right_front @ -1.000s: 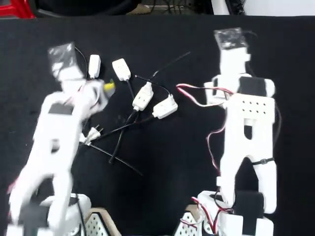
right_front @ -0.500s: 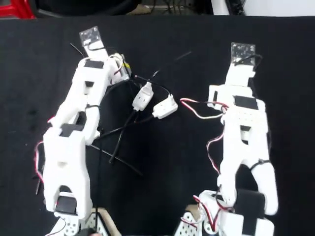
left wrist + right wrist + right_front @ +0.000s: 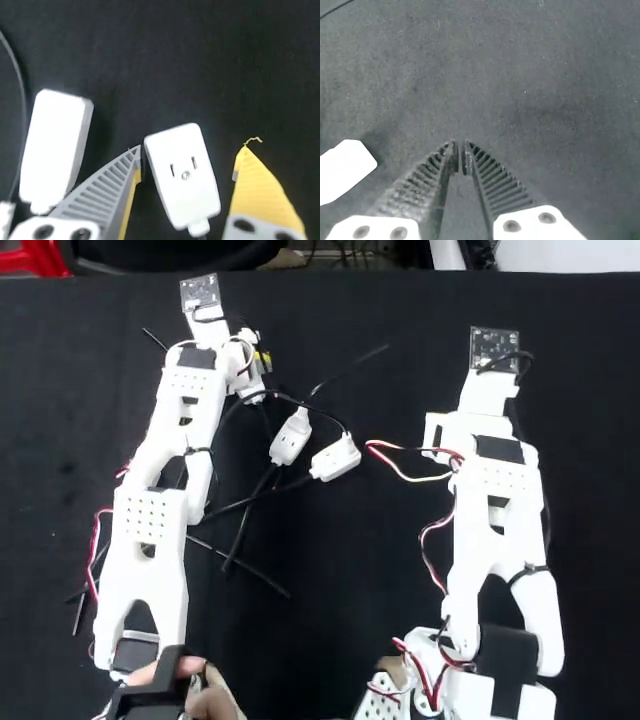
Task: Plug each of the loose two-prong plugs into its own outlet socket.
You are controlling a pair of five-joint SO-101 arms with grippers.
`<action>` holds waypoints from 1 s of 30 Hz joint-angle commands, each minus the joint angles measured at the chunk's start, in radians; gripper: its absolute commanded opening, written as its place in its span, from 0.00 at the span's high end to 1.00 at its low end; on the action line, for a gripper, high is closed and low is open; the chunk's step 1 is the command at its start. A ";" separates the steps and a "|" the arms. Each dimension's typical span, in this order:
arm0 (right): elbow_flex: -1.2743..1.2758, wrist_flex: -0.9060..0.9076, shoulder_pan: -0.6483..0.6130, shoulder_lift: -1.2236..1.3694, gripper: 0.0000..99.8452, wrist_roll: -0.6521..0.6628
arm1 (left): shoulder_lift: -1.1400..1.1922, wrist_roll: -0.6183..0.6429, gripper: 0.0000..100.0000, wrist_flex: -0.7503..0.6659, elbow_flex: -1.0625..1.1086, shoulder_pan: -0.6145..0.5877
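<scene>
White outlet socket [image 3: 182, 172] lies between wide-open jaws of the left gripper [image 3: 192, 148].

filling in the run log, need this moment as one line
left gripper: open, fingers either side of white outlet socket | right gripper: shut, over black table, holding nothing

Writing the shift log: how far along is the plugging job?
Done: two plugs visibly plugged in. In hand: the left claw is open around a white socket, gripping nothing; the right claw is shut, empty, over bare cloth. Left: apparently just the plugs for the remaining empty sockets; two corded white pieces lie separate.
</scene>
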 commanded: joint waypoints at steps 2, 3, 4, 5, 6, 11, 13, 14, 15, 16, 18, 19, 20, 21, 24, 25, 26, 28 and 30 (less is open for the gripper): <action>0.016 -0.035 -0.023 -0.035 0.99 0.006 | 0.069 -0.012 0.71 -0.023 -0.165 -0.035; 0.025 -0.048 -0.029 -0.035 0.99 0.023 | 0.097 -0.012 0.71 -0.023 -0.196 -0.036; 0.035 -0.063 -0.037 -0.035 0.99 0.032 | 0.127 -0.012 0.71 -0.023 -0.223 -0.038; 0.044 -0.077 -0.043 -0.035 0.99 0.037 | 0.160 -0.011 0.71 -0.023 -0.255 -0.038; 0.051 -0.086 -0.044 -0.035 0.99 0.040 | 0.189 -0.002 0.71 -0.018 -0.289 -0.039; 0.054 -0.094 -0.044 -0.035 0.99 0.040 | 0.287 0.068 0.71 0.038 -0.429 -0.045; 0.056 -0.094 -0.044 -0.035 0.99 0.040 | 0.307 0.068 0.71 0.104 -0.472 -0.039; 0.056 -0.094 -0.044 -0.035 0.99 0.040 | 0.318 0.068 0.71 0.140 -0.490 -0.036; 0.056 -0.094 -0.044 -0.035 0.99 0.040 | 0.327 0.068 0.71 0.173 -0.507 -0.033; 0.056 -0.094 -0.044 -0.035 0.99 0.040 | 0.331 0.068 0.71 0.207 -0.524 -0.031; 0.061 -0.094 -0.044 -0.035 0.99 0.041 | 0.336 0.068 0.74 0.272 -0.549 -0.028; 0.068 -0.103 -0.044 -0.035 0.99 0.043 | 0.336 0.068 0.77 0.298 -0.553 -0.028; 0.077 -0.121 -0.044 -0.035 0.99 0.044 | 0.336 0.068 0.80 0.316 -0.558 -0.028; 0.088 -0.141 -0.044 -0.035 0.99 0.044 | 0.336 0.068 0.83 0.331 -0.559 -0.028; 0.099 -0.158 -0.044 -0.035 0.99 0.044 | 0.336 0.068 0.90 0.350 -0.564 -0.027; 0.099 -0.160 -0.044 -0.035 0.99 0.044 | 0.331 0.068 0.91 0.354 -0.564 -0.027; 0.101 -0.161 -0.044 -0.035 0.99 0.044 | 0.330 0.068 0.91 0.354 -0.564 -0.030; 0.101 -0.163 -0.044 -0.035 0.99 0.044 | 0.325 0.068 0.92 0.356 -0.564 -0.039; 0.102 -0.163 -0.044 -0.035 0.99 0.044 | 0.324 0.066 0.92 0.373 -0.568 -0.042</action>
